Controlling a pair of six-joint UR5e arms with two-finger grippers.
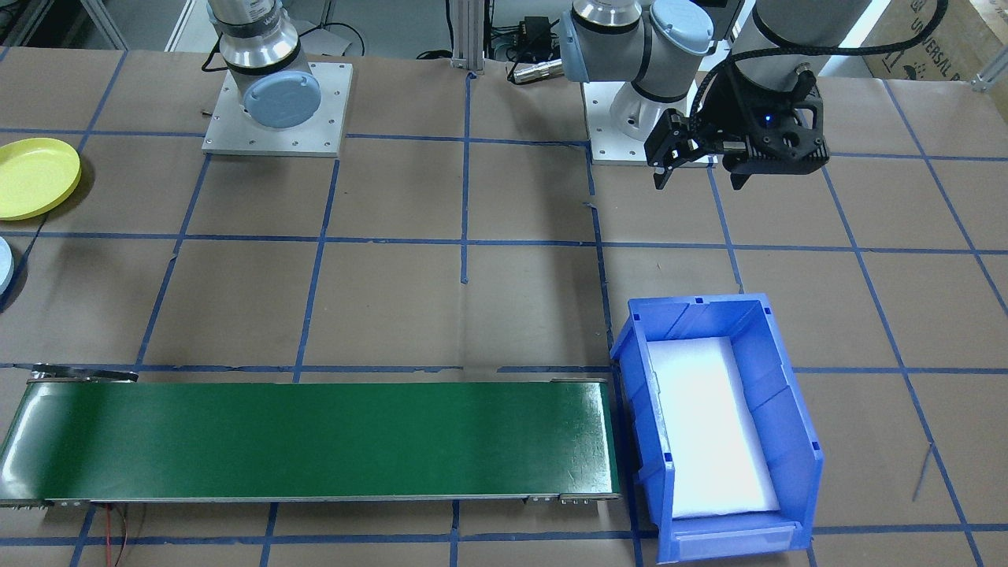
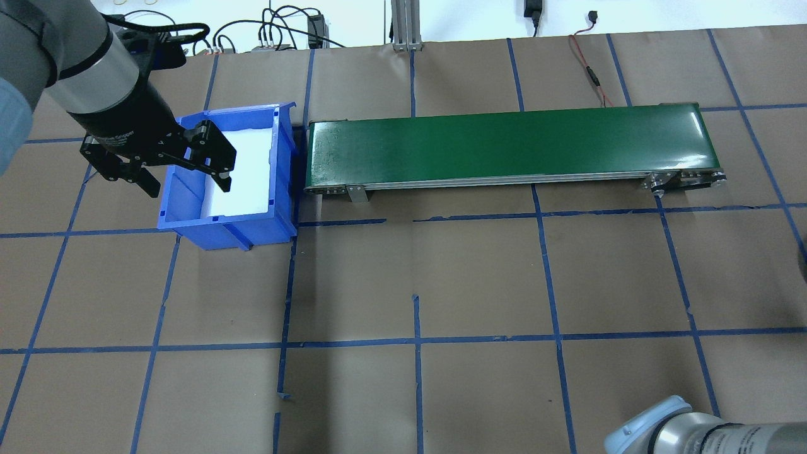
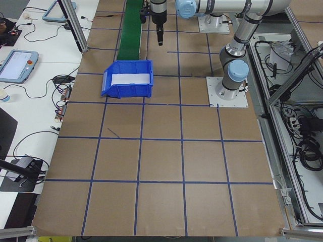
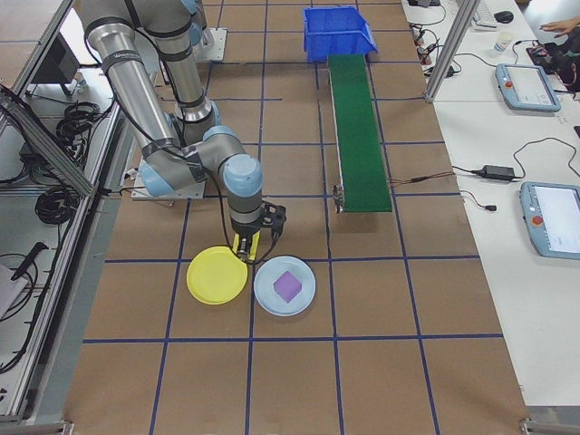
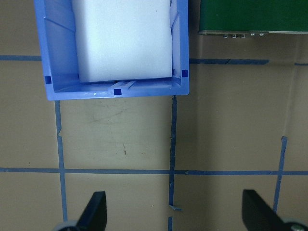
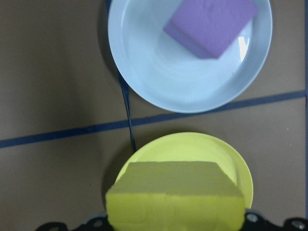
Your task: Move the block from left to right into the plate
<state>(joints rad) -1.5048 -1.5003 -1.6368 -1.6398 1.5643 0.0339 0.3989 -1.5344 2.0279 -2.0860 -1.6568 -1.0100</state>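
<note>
The right end effector (image 4: 251, 246) is gripping a pale yellow rectangular foam block (image 6: 175, 195) between its closed fingers, hovering low over the near edge of the round, shallow yellow plastic plate (image 6: 192, 144). Judging from the right wrist view, the block is sitting over the plate's rim rather than its middle, so the arm is probably needing to shift toward the plate's centre before lowering and releasing, so that the block is landing flat inside the raised rim. Just beside the yellow plate, on its right in the side view, a round pale blue plate (image 6: 159, 82) is holding a purple square block (image 6: 209, 26); the drop should be staying clear of it. Across the brown paper-covered table (image 2: 479, 277) marked with a blue tape grid, from left to right in the overhead view: the left end effector (image 2: 189, 187) is hanging open and empty beside the blue plastic bin (image 2: 252, 224) lined with a white pad (image 2: 249, 164), then a long green conveyor belt (image 2: 504, 142) is running toward the right. Cables and handheld control tablets are lying on the white benches alongside.
</note>
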